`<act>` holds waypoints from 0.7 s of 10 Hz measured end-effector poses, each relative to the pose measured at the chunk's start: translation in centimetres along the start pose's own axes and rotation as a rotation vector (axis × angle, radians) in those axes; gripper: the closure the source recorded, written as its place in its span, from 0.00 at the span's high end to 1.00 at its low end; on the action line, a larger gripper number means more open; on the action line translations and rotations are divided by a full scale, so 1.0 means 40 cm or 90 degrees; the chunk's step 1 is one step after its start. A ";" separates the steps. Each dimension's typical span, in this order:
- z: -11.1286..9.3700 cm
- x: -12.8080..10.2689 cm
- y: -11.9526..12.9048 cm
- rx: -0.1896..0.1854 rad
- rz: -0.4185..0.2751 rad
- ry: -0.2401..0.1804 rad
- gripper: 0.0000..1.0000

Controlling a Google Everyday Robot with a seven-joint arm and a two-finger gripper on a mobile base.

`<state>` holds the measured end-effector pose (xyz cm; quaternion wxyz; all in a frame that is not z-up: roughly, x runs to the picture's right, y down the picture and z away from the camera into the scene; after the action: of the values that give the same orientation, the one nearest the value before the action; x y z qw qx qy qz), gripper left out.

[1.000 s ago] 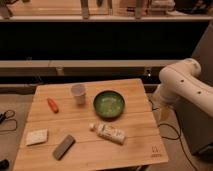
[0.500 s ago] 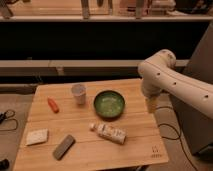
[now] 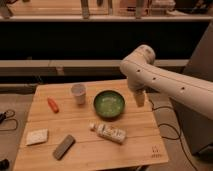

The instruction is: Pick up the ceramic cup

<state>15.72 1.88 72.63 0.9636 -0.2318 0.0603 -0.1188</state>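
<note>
Gripper [image 3: 139,98] hangs below the white arm [image 3: 165,82] over the right part of the wooden table [image 3: 150,146], toward its back edge, pointing down. Its fingers stand spread and nothing is between them. Over the last second the arm has swung in from beyond the table's right edge to its present station; nothing on the table has shifted meanwhile.

Nearest item: dark-green bowl [image 3: 109,104], just beside the gripper on its left, not touched. Beyond the bowl, still further left and near the back edge, stands the ceramic cup [image 3: 78,93], upright, rim up, apart from its neighbours. An orange carrot-like piece [image 3: 52,104] lies left of the cup. A white labelled bottle [image 3: 110,132] lies on its side in front of the bowl. Near the front left corner sit a pale sponge-like block [image 3: 37,136] and a dark grey bar [image 3: 64,146].

Assessment: approach under way, grasp not begun. The bowl sits between gripper and cup, so the remaining travel should pass above or behind it. The open fingers suit a descent over the rim.
</note>
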 end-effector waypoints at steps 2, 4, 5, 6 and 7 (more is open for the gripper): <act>-0.010 -0.003 -0.029 0.012 -0.026 0.006 0.80; -0.024 -0.032 -0.066 0.030 -0.052 0.004 0.80; -0.033 -0.065 -0.089 0.042 -0.068 0.000 0.80; -0.041 -0.092 -0.114 0.054 -0.086 -0.001 0.80; -0.044 -0.103 -0.137 0.063 -0.101 -0.001 0.80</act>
<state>10.35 -2.57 73.84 0.9614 -0.1884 0.0348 -0.1973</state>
